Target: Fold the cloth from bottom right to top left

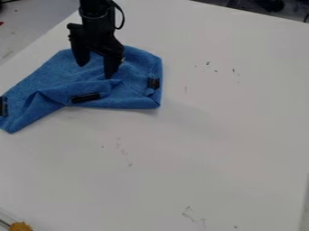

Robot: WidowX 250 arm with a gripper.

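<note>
My gripper [96,66] hangs down over the upper middle of the blue cloth [57,76], in the upper left of the camera view. Its two fingers stand apart, with the tips at or just above the fabric; whether they touch it I cannot tell. The cloth lies rumpled and partly folded on the white table [223,131], with a raised fold along its lower middle. Black strips show at its left end, on the lower fold and near its right edge. The gripper hides some of the cloth's upper part.
A yellow-orange object [21,226] sits at the bottom left corner. Dark items lie beyond the table's far edge at the top right. Small dark marks dot the tabletop.
</note>
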